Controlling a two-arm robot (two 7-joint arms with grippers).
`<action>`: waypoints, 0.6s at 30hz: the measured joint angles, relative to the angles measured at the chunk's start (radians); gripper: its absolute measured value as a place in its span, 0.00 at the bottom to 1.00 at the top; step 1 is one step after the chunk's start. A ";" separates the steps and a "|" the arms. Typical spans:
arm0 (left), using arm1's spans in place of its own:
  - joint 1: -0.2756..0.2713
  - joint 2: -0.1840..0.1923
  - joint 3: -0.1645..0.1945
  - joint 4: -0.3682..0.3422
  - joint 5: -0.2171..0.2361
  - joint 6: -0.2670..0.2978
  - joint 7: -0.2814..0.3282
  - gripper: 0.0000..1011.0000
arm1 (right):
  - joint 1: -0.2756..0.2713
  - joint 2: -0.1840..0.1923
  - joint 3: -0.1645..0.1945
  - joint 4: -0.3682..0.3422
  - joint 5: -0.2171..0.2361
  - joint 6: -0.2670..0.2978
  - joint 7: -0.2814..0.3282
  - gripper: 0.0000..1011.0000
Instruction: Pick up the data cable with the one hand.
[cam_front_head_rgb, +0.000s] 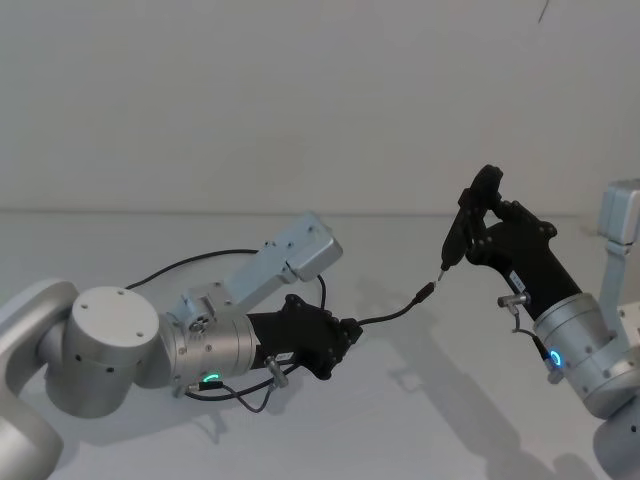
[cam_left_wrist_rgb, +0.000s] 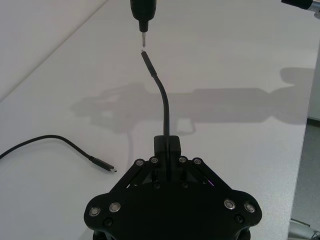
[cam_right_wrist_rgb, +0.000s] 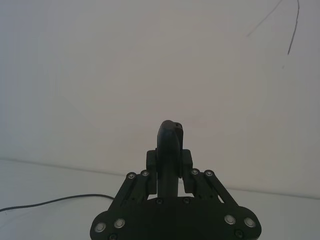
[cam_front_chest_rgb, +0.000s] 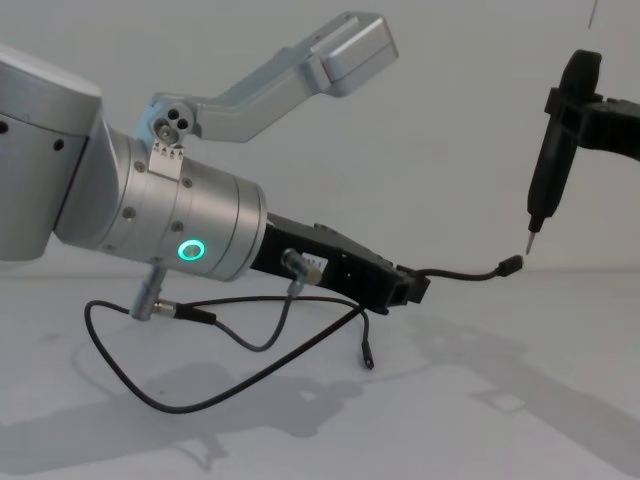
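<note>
White table (cam_front_head_rgb: 300, 420) and a plain white wall are all that stand around the robot. Its left gripper (cam_front_head_rgb: 345, 335) reaches out low from the nine o'clock side, on a fat silver arm with a green glowing ring (cam_front_chest_rgb: 190, 250). The fingers are squeezed together on the data cable (cam_front_head_rgb: 395, 312), a thin shiny black cord. A short piece of it sticks out past the fingers and bends up, with the small black plug (cam_front_head_rgb: 427, 291) at its tip hanging in the air. The rest of the cord droops behind the gripper in a loose loop, and its other plug (cam_left_wrist_rgb: 102, 166) lies flat on the table.

Over at three o'clock the right gripper (cam_front_head_rgb: 478, 215) is clamped shut on a black tool with a thin metal tip (cam_front_head_rgb: 443, 268). That tip points down, just above the raised plug and almost touching it.

What could go wrong? The two tips are so near that a small wobble of either arm could bump the plug and bend the cord away. The hold is close to one end, so I think a tug on the long dangling part, if it snags on the arm or the grey wire (cam_front_chest_rgb: 265, 335) hanging under it, could pull the cord out of the fingers.
</note>
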 joint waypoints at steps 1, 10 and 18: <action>0.000 0.000 0.000 0.000 0.000 0.000 0.000 0.04 | 0.001 0.000 0.000 0.001 0.002 0.000 0.001 0.28; 0.000 0.000 0.000 0.000 0.000 0.000 0.000 0.04 | 0.007 0.000 0.001 0.014 0.020 0.002 0.005 0.28; 0.000 0.000 0.000 0.000 0.000 0.000 0.000 0.04 | 0.010 0.001 0.000 0.021 0.030 0.003 0.006 0.28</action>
